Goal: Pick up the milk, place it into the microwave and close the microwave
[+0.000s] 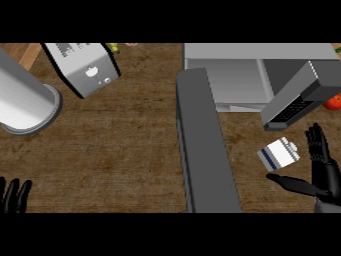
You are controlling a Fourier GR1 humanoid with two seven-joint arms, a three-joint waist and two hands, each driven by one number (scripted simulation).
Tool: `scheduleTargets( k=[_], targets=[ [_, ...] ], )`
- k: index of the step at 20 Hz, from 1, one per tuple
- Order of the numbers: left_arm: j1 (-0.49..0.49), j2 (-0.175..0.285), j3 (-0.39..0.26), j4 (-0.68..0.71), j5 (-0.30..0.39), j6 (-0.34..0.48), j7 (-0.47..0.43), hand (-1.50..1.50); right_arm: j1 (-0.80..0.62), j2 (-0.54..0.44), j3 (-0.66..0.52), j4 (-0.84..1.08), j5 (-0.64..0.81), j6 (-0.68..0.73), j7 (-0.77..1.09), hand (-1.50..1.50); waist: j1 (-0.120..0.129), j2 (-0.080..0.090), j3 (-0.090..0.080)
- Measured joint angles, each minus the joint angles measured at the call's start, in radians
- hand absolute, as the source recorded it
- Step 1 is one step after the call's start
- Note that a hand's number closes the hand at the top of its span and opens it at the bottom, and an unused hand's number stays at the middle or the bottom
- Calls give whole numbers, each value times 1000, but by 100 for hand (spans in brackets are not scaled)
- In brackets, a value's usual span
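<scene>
At the near left edge, the left hand [7, 196] is resting with its fingers pointing up, well apart from everything the task needs.

At the near right, the right hand [326, 181] is standing open: its fingers are reaching straight away from the robot and its thumb is sticking out to the left. This looks like a hand shaping itself to grasp, not one that is pinching anything.

The milk carton [279, 153] is sitting in that pocket, just left of the fingers and just beyond the thumb. It is turned at an angle on the wooden counter [114, 150]. Whether the fingers are touching it cannot be told. The step in hand is probably closing on the carton, so the pick-up is not yet done.

Left of the hand and the milk, the microwave door [202, 145] is swinging wide open and reaching back toward the robot as a long grey slab. It is probably standing that way so the carton can go in.

Beyond the fingertips, the microwave [258, 52] is showing its pale cavity [236, 82], with a slanted grey panel [302, 95] directly ahead of the hand. A red fruit [335, 102] is lying just right of that panel.
</scene>
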Motion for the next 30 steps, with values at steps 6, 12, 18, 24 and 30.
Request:
scheduleTargets(
  k=[6,12,18,24,30],
  targets=[
    [23,6,5,8,9,-15,-25,-150,-92,-40,-35,238,9,4,-115,-150,4,1,0],
    [-1,13,32,24,27,-25,-22,-150,-172,-71,-40,448,28,36,-192,-150,6,2,1],
    [-4,17,49,31,36,-36,-28,-150,-241,-92,-47,593,27,97,-233,-150,9,3,2],
    [-14,13,53,54,44,-46,-34,-150,-272,-98,-65,675,26,90,-266,-150,14,6,3],
    [-22,9,55,61,43,-47,-37,-150,-295,-84,-90,689,-3,111,-271,150,14,6,3]
  ],
)
